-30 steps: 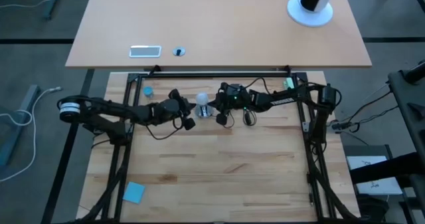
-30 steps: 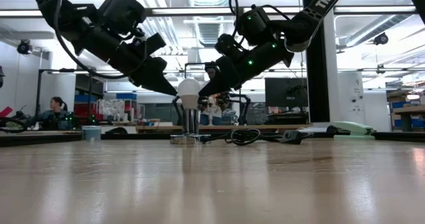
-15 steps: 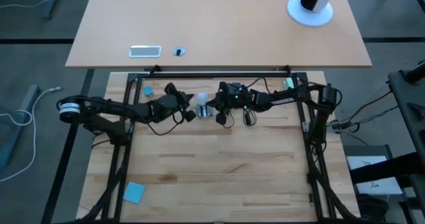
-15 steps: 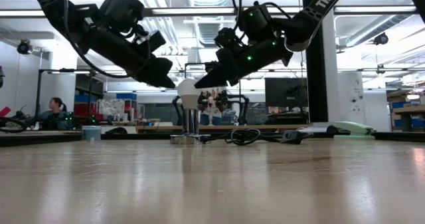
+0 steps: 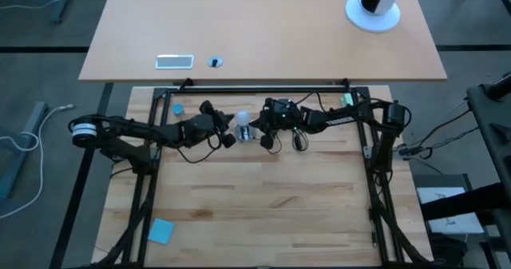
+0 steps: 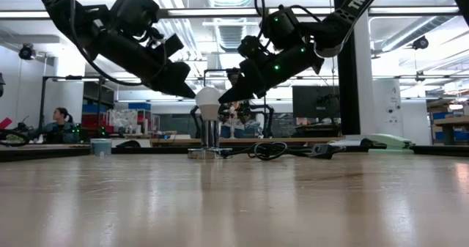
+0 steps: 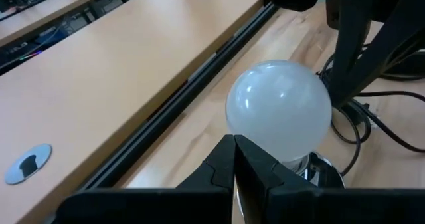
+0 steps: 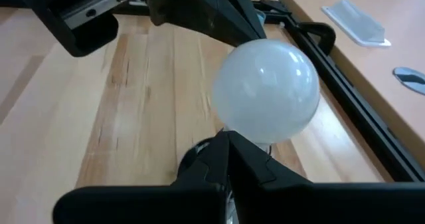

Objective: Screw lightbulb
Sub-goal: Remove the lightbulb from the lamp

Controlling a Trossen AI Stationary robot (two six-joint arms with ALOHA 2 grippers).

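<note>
A pale wooden butcher-block table [image 5: 263, 197] carries the work, with a smooth tan desk [image 5: 263, 21] beyond its far edge and an open lab with ceiling lights behind. Toward twelve o'clock from the table's middle, the small white frosted pear-shaped lightbulb [image 6: 208, 99] stands upright, its silvery screw base down in a round silver socket disc [image 6: 206, 152] whose black cord [image 6: 267, 151] coils off toward three o'clock.

The left gripper [image 6: 189, 90] comes in from nine o'clock, its two dark fingers clenched flat together, tip at the bulb's glass on that side; in the left wrist view the closed tip [image 7: 234, 147] sits right under the globe [image 7: 279, 111]. The right gripper [image 6: 223, 97] reaches from three o'clock, fingers likewise pressed shut on nothing, tip just beside the globe [image 8: 265, 91]. Neither grasps the bulb; whether either tip truly touches cannot be told.

A small blue round cap [image 5: 177, 108] lies at ten o'clock of the bulb, and a blue square pad [image 5: 160, 231] near the table's seven o'clock corner.
</note>
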